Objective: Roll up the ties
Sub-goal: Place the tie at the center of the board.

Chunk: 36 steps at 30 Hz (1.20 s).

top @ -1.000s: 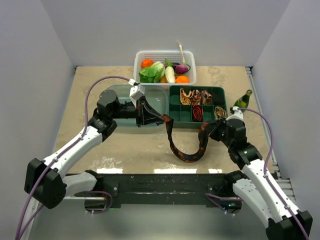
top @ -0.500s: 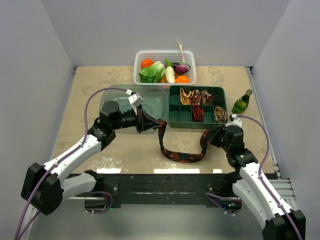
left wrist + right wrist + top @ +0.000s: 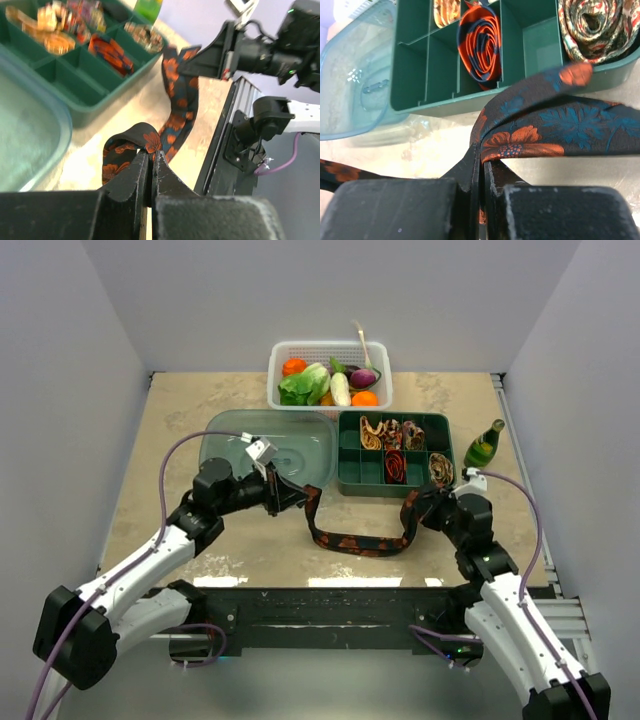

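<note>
Over the last second both arms have drawn back toward the near edge of the table (image 3: pixel 180 410) and come down. The black tie with orange-red flowers (image 3: pixel 360 540), which hung between them in a deep loop, still sags in a U-shaped loop. Its middle seems to rest on the table just in front of the green compartment tray (image 3: pixel 385 491).

The left fingers (image 3: pixel 295 496) are pressed together on one end of the tie, with a small fold of fabric bunched at their tips (plain in the left wrist view). The right fingers (image 3: pixel 423 505) are likewise clamped on the other end, near the tray's right corner, below the green bottle (image 3: pixel 483 445).

This reads as the tie being laid out straight, the step that comes before rolling; no coil has been started in it yet. In the tray a red-and-dark roll (image 3: pixel 480 42) and a tan patterned roll (image 3: pixel 595 25) already sit in compartments, with others behind them, so this tie looks like one of the later ones. The basket of vegetables (image 3: pixel 275 365) plays no part.
</note>
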Motion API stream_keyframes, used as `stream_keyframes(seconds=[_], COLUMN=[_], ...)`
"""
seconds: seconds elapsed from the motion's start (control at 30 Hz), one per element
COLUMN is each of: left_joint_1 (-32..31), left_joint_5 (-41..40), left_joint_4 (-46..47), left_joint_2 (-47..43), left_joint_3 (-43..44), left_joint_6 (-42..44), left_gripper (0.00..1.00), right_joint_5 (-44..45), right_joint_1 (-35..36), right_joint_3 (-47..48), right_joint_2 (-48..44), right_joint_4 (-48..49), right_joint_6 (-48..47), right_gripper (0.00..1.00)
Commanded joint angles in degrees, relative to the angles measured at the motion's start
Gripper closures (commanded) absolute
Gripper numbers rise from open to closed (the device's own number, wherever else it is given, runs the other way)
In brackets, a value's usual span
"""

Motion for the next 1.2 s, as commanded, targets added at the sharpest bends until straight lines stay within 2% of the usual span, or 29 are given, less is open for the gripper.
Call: stream_keyframes(seconds=[0.0, 0.23, 0.5, 0.9, 0.97, 1.17], left_joint_1=[-0.3, -0.4, -0.4, -0.3, -0.3, -0.3], left_joint_5=[-5.4, -12.9, -25.9, -43.0, -44.6, -43.9], left_joint_4=[-4.6, -23.5, -40.7, -47.0, -47.5, -47.7], left_joint_2=[-1.7, -4.5, -10.0, -23.3, -25.4, -26.1], left_joint_3=[-1.7, 0.7, 3.8, 2.5, 2.1, 0.7], left_joint_6=[-2.5, -6.9, -11.0, -19.7, -20.9, -21.9], left_gripper=[1.0, 1.0, 1.0, 1.0, 1.0, 1.0], right_joint_5=[-0.5, -1.9, 2.0, 8.7, 10.2, 8.1], right_joint_1=[-0.3, -0.2, -0.2, -0.2, -0.3, -0.2], right_joint_3=[-2.5, -3.2, -2.8, -3.2, -3.3, -3.6], right_joint_2=[2.2, 8.9, 6.4, -1.9, -3.5, -3.4], right_joint_4=[1.4, 0.2, -2.6, -9.5, -10.5, -11.0], right_joint_6=[2.7, 6.6, 7.8, 13.4, 14.5, 15.0], right_gripper=[1.0, 1.0, 1.0, 1.0, 0.9, 0.5])
